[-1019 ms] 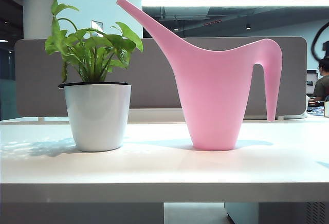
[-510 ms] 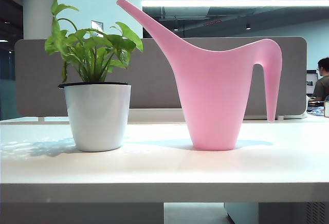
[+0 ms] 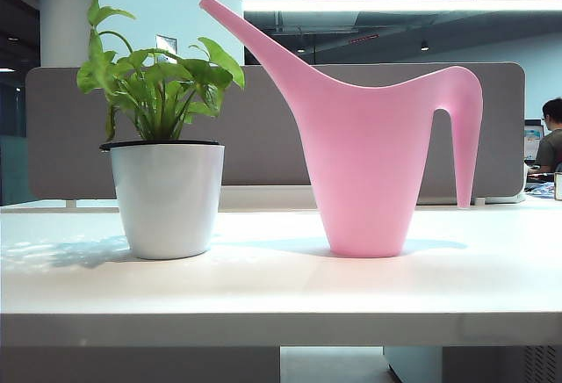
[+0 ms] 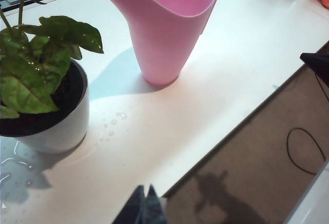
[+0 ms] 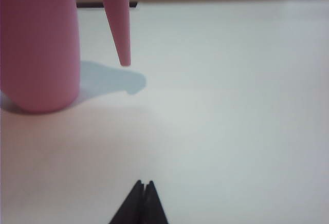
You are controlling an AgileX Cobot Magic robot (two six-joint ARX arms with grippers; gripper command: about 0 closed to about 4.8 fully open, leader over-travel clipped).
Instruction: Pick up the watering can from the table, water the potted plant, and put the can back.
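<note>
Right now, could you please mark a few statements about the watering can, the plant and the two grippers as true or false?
1. The watering can stands upright on the table. True.
2. The can's spout points away from the potted plant. False: it points toward the plant.
3. The right gripper holds the can's handle. False: it is shut on nothing, apart from the can.
4. The left gripper is shut and empty. True.
5. Water drops lie beside the pot. True.

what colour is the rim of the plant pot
Black: a thin black rim tops the glossy white pot of the potted plant, clearest in the exterior view.
</note>
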